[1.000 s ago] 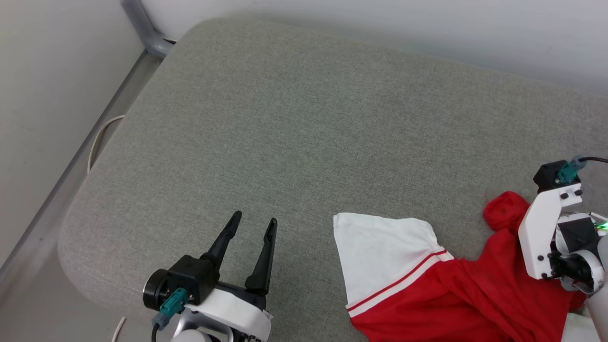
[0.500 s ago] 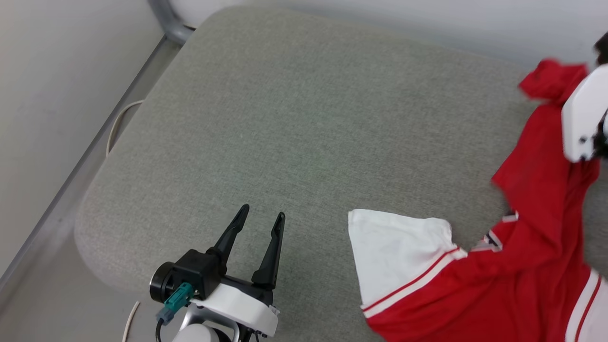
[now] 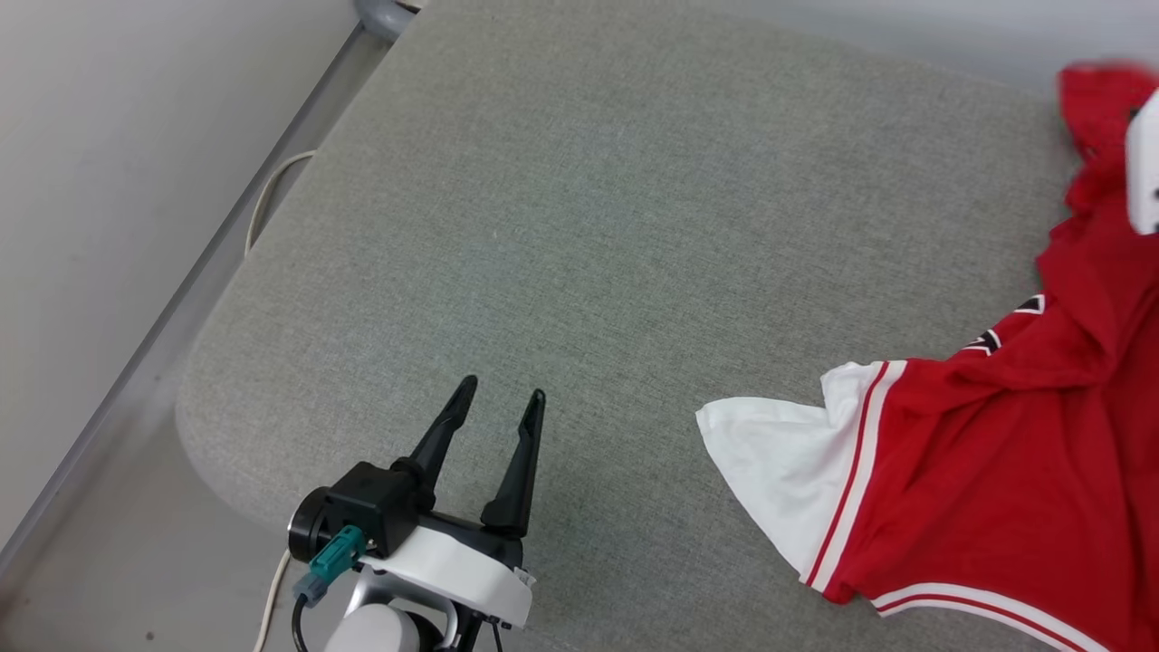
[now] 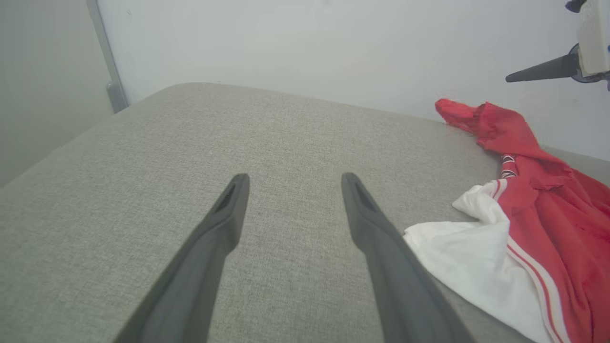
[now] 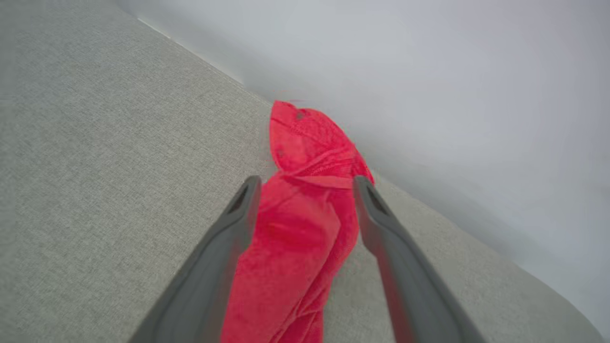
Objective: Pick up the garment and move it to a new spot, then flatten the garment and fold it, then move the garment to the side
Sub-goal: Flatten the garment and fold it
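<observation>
The garment (image 3: 996,453) is draped loosely over the right part of a grey fabric cushion (image 3: 589,226). 1 white sleeve (image 3: 779,462) is pointed toward the cushion's middle, and a red end is bunched by the far edge, close to the pale wall (image 4: 286,43). Red-and-white stripe trim (image 3: 851,471) is seen where the sleeve meets the red body. A bit of dark, white-edged lettering (image 3: 991,342) is visible among the folds. The cloth is creased, not flat.

The left gripper (image 3: 502,389) is held low over the near part of the cushion. Its 2 fingers are spread and nothing is held between them. The sleeve lies to its right, apart from it.

The right gripper (image 5: 307,180) is raised above the garment's far red end. Its 2 fingers are parted, and the red cloth is seen lying on the cushion beyond them, unclamped. In the left wrist view, 1 of its fingers (image 4: 538,74) is seen in the air, clear of the cloth below.
</observation>
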Available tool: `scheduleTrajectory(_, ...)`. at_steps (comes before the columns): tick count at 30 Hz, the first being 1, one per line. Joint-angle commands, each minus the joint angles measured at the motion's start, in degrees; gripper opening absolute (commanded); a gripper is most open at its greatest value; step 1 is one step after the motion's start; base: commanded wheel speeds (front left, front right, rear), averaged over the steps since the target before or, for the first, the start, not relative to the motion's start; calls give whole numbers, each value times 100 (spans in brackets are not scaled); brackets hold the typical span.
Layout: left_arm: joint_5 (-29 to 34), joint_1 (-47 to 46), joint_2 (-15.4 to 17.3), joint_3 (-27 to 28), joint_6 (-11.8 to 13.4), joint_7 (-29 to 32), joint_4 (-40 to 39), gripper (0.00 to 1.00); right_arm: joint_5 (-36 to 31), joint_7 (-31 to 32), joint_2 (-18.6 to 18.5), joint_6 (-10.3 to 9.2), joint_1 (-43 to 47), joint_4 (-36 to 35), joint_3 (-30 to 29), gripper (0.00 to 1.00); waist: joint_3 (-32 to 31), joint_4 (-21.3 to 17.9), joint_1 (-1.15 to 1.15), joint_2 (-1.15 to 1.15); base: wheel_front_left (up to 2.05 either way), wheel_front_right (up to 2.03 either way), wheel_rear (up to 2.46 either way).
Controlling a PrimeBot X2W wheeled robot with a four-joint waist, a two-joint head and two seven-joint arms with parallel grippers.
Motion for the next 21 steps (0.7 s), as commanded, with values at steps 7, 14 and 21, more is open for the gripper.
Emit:
scheduleTrajectory(7,126,14,-6,174,7,-14,-28,100,485,-898,315,-6,329,358,191,100,-405,-360,-1,0,0,0,0)
scheduleTrajectory(14,283,176,34,360,6,-13,-47,100,1295,-2056,432,-6,906,0,646,100,-896,-871,-1,0,0,0,0)
scheduleTrajectory(21,246,373,118,563,6,-14,-91,100,1893,-3051,370,-6,1839,-799,804,100,-1261,-1386,-1,0,0,0,0)
